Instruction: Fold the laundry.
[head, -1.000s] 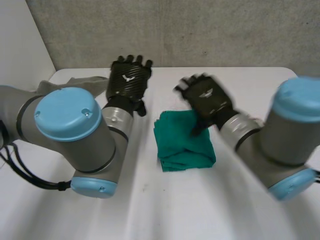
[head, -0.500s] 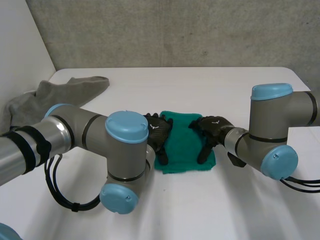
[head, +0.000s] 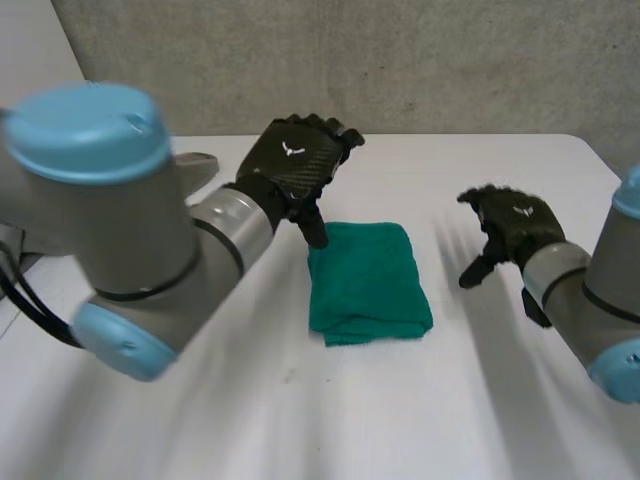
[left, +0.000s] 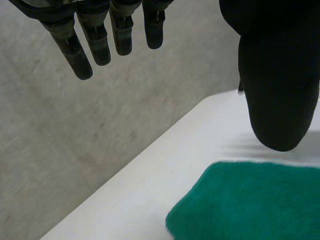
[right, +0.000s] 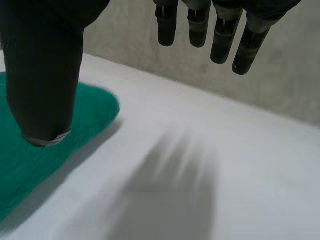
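White worktop (head: 300, 420) below a grey wall (head: 450, 60) carries a folded green cloth (head: 368, 282), its long axis running away from the robot. The cloth lies between the hands. The left hand (head: 295, 165) is nearer, thumb tip over the cloth's far corner, fingers (left: 80, 55) straight, spread and empty. The right hand (head: 515, 225) hangs well apart on the other side, fingers (right: 220, 40) loose, holding nothing. I cannot tell whether the thumb touches the cloth. A grey garment (head: 195, 160) is mostly hidden behind the left arm (head: 130, 230).

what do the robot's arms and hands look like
The left arm and right arm are thick grey tubes with round light-blue caps at the joints. The left hand and right hand are black, each with a small white emblem on its back. Their fingers are dark segmented rods; the thumbs are thicker.
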